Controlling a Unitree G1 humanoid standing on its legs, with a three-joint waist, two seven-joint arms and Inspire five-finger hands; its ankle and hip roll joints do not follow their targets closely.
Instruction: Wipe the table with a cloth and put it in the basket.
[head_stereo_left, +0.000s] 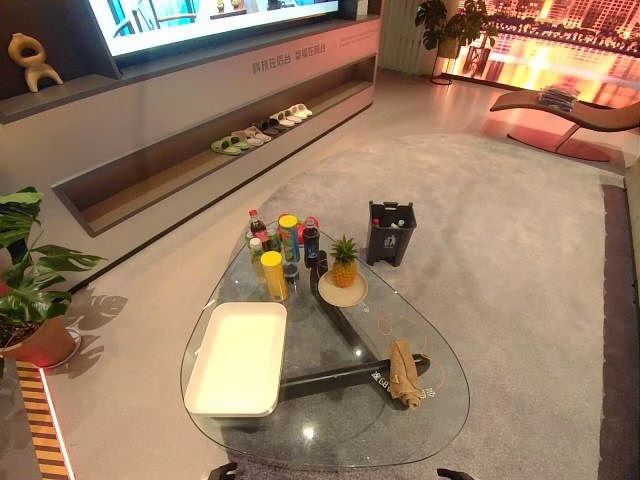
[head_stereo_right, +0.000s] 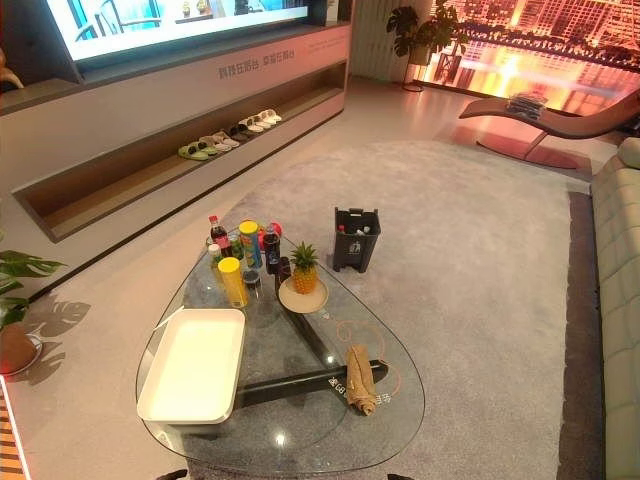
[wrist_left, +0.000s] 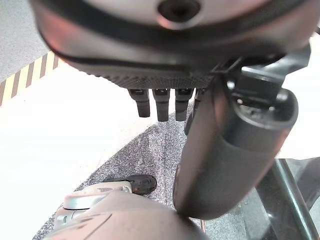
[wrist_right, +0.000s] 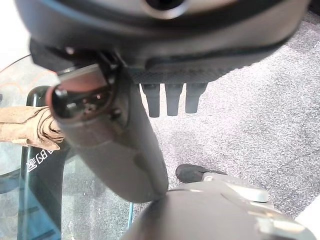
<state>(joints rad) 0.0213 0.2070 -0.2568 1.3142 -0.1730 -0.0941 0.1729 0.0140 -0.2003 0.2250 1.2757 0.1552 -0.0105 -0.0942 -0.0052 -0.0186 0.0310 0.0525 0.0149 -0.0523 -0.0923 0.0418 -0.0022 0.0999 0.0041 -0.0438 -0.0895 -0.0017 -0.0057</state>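
A crumpled beige cloth (head_stereo_left: 405, 372) lies on the glass table (head_stereo_left: 330, 430), near its front right edge. It also shows in the right wrist view (wrist_right: 25, 127), off to the side of my right hand (wrist_right: 170, 100). A white rectangular basket (head_stereo_left: 230, 408) sits at the table's front left with nothing in it. My right hand hangs beside the table's edge over the grey carpet, fingers straight and holding nothing. My left hand (wrist_left: 162, 102) hangs the same way over the carpet and pale floor, open and apart from the basket.
Several bottles and cans (head_stereo_left: 280, 245) and a pineapple on a plate (head_stereo_left: 344, 262) crowd the table's far end. A dark bin (head_stereo_left: 390, 232) stands on the carpet behind it. A potted plant (head_stereo_left: 25, 290) is at the left, a sofa (head_stereo_right: 620, 300) at the right.
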